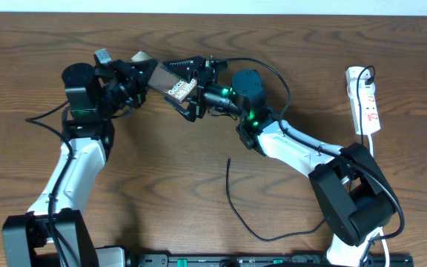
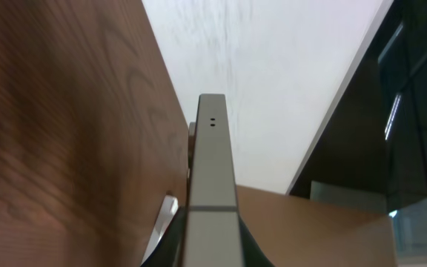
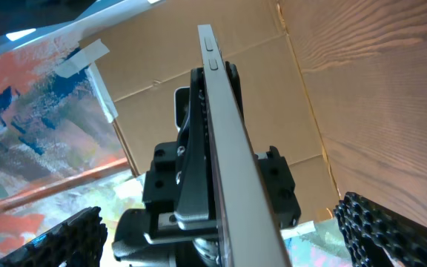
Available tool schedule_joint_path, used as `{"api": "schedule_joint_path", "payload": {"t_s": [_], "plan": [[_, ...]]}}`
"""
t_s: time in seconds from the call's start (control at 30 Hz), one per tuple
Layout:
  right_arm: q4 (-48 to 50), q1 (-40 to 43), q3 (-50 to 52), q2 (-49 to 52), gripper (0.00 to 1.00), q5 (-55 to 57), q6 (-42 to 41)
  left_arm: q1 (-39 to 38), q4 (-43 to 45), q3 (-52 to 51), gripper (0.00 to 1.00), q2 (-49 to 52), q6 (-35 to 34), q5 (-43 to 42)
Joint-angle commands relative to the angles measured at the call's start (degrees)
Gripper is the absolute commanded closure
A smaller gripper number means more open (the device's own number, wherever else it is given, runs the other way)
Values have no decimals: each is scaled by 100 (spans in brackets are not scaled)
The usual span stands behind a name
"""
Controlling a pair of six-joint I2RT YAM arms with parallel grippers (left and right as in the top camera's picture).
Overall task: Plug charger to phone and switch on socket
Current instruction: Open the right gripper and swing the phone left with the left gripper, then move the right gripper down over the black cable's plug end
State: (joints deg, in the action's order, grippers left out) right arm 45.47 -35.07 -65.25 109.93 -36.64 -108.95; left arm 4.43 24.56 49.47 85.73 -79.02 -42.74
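Phone is lifted off the table in the upper middle of the overhead view, tilted, with one end clamped in the left gripper. The right gripper stands at its other end with its jaws spread wide. In the right wrist view its ridged black fingers sit in the two lower corners, well clear of the phone's thin grey edge on both sides.

The table is dark brown wood with strong grain, bare across most of its middle. A pale strip of wall runs along the top edge of the overhead view. The left wrist view looks along the phone's edge, which has two tiny holes near its end. Wood grain fills that view's left side, a white surface its upper middle, and a dark glossy panel its right. Behind the phone in the right wrist view are a brown cardboard sheet and, at the left, a sheet painted in orange, blue and white.

The charger lies loose on the wood in the lower middle, well apart from the phone. The socket lies at the upper right edge, with a black plug in its top end.

Pale lettering shows on the phone's face and red marks on the socket. Both are too small to read.
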Motion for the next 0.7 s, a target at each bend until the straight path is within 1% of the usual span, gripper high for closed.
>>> {"api": "schedule_joint_path", "payload": {"t_s": [0.0, 0.2, 0.3, 0.47, 0.57, 0.6, 0.67], "plan": [[22, 33, -72, -50, 1, -109, 15, 374, 85, 17, 93, 2, 114, -133], [22, 306, -72, -50, 1, -448, 109, 1342, 87, 17, 93, 2, 166, -791], [20, 463, -72, -50, 1, -651, 339, 1864, 90, 17, 93, 2, 251, -1342], [37, 713, -74, -50, 1, -1012, 1615, 2557, 153, 17, 93, 2, 251, -2529], [-15, 809, -101, -52, 1, -1163, 2146, 2809, 415, 20, 93, 2, 247, -3191], [-120, 828, -142, -52, 1, -1231, 2267, 2865, 549, 20, 93, 2, 247, -3379], [-660, 861, -317, -52, 1, -1349, 2653, 2922, 758, 20, 93, 2, 245, -3622]]}}
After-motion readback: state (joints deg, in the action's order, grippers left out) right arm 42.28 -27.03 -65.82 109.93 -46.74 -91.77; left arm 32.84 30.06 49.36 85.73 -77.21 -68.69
